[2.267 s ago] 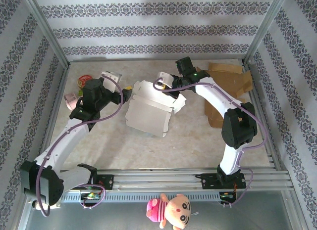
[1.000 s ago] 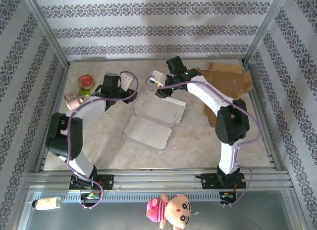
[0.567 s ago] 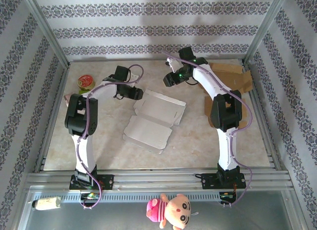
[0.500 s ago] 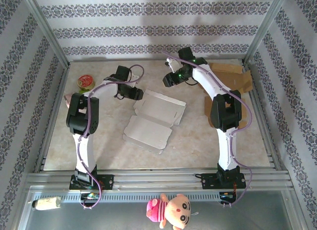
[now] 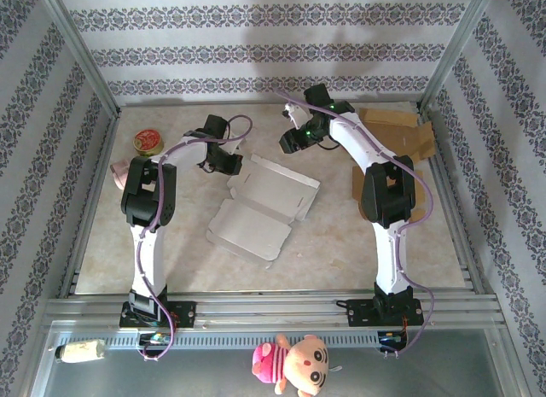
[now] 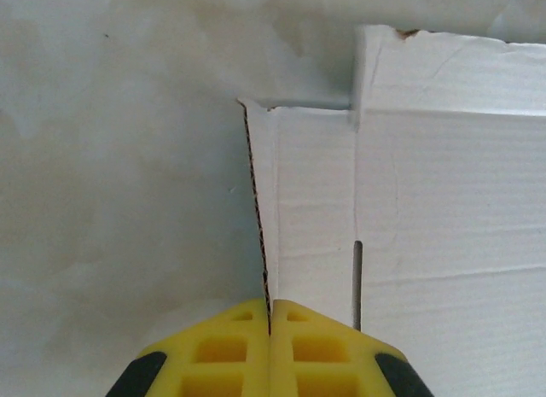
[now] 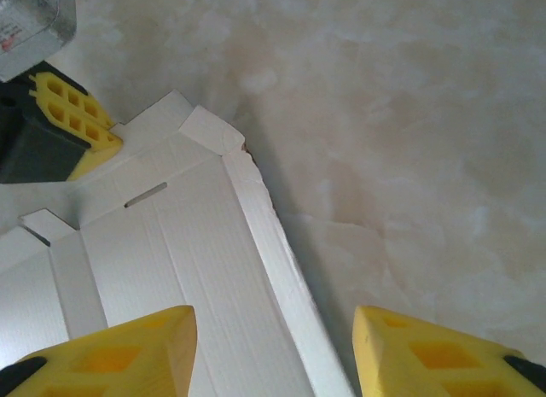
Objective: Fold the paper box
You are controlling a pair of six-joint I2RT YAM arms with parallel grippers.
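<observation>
White paper box (image 5: 260, 201), beige marbled table (image 5: 341, 243), plain brown cardboard (image 5: 401, 132), walls (image 5: 256, 55) white with greyish-purple floral stripes, pink plush doll (image 5: 294, 363), left gripper (image 6: 270, 316) and right gripper (image 7: 273, 329) both yellow with black

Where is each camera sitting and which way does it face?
Top external: above, behind the robot, looking down on paper box, left hand, right hand.
Left wrist: along shut left hand, at the box edge it pinches.
Right wrist: down past open right hand at a box corner.
Wrist views share box, left hand.
</observation>
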